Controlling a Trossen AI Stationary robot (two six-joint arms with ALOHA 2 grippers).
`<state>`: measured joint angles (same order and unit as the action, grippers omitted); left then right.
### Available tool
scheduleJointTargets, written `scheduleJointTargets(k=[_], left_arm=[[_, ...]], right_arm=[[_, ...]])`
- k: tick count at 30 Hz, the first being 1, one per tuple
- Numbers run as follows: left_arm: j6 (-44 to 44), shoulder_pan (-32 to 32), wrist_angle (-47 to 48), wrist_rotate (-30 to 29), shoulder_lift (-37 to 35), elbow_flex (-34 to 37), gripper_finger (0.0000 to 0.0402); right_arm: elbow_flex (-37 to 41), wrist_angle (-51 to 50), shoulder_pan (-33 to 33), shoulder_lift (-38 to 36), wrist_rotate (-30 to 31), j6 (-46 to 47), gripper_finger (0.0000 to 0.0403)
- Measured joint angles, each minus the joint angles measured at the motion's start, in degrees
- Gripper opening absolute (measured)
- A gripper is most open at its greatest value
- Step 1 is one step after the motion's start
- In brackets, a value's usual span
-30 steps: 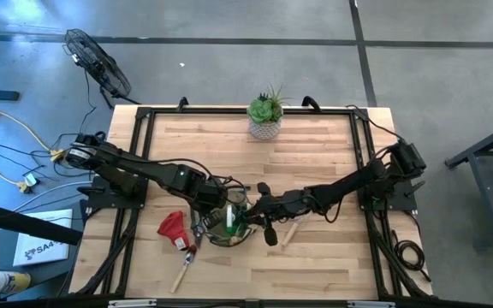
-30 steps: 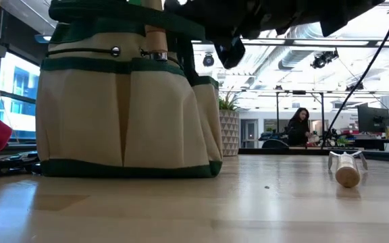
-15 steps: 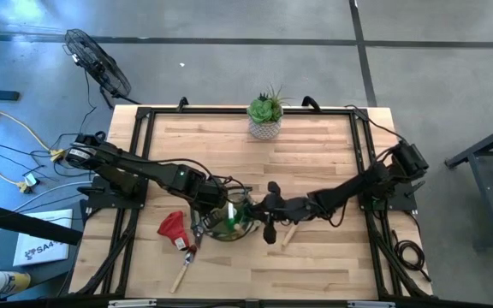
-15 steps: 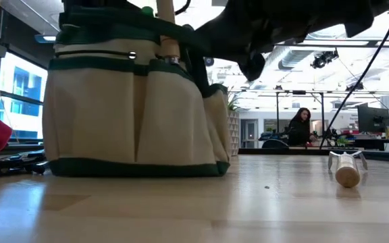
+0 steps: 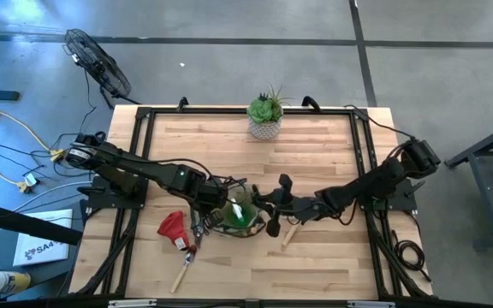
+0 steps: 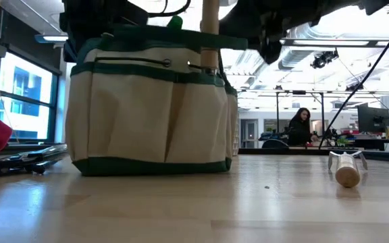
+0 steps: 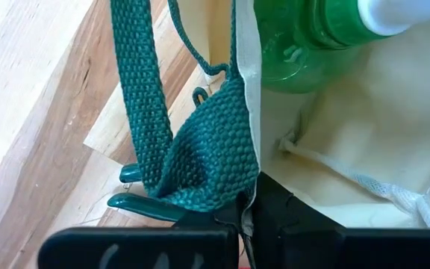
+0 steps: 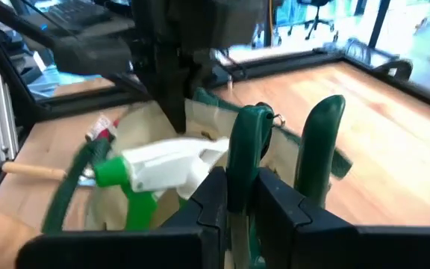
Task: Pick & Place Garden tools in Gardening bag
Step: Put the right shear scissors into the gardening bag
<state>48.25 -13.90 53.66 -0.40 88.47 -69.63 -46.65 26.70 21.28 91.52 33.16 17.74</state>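
Note:
The olive-tan gardening bag point(image 5: 234, 216) stands on its base on the table, also in the low view point(image 6: 154, 108). The green spray bottle with its white nozzle point(image 8: 159, 170) is inside it. A wooden tool handle point(image 6: 210, 30) sticks up from an outer pocket. My left gripper point(image 5: 210, 211) is shut on the bag's left rim. My right gripper point(image 5: 266, 214) is shut on a tool's green handle at the bag's right side. A red glove point(image 5: 172, 227), dark shears point(image 5: 197, 235) and a wooden-handled tool point(image 5: 182, 272) lie left of the bag. Another wooden-handled tool point(image 5: 289, 233) lies to its right. My left gripper pinches the bag's dark green rim point(image 7: 230, 161) where a loop handle strap point(image 7: 136, 97) is sewn on. One finger is inside the bag and one outside. The fingers come from the table's left side. The bag stands on the table. My right gripper pinches one of the tool's two green handles between its two fingers, from the table's right side. The handles stand up over the rim, with the other one point(image 8: 318, 142) beside the fingers. The bag's base is on the table.
A green succulent in a white pot point(image 5: 265, 115) stands at the far edge's middle. The fork-like tool point(image 6: 346, 169) lies on the table right of the bag in the low view. Black frame rails run along the table's sides. A person sits in the room far behind.
The bag has slid along the table toward its right edge and turned a little, so the pocket with the wooden handle has come round. Both grippers have kept their hold, the left one staying still, the right one drawing back toward the right edge.

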Motion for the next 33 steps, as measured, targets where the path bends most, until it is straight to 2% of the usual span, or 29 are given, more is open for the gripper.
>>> scheduleJointTargets(k=[10, 20, 27, 30, 33], left_arm=[[0.0, 0.0, 0.0, 0.3, 0.0, 0.0, 0.0006], [-0.2, 0.0, -0.1, 0.7, 0.0, 0.0, 0.0006], [-0.2, 0.0, -0.1, 0.9, 0.0, 0.0, 0.0006], [-0.2, 0.0, -0.1, 0.9, 0.0, 0.0, 0.0006], [-0.2, 0.0, -0.1, 0.9, 0.0, 0.0, 0.0006]], right_arm=[[0.0, -0.8, -1.3, 0.9, -2.4, 0.3, 0.0036], [-0.1, -2.0, -2.7, 2.3, -6.1, 4.7, 0.0038], [-0.1, -2.7, -2.6, 2.3, -6.3, 5.1, 0.0121], [-0.1, -3.0, -2.7, 2.3, -6.4, 5.2, 0.0145], [-0.1, -2.8, -2.7, 2.3, -9.0, 4.2, 0.0163]])
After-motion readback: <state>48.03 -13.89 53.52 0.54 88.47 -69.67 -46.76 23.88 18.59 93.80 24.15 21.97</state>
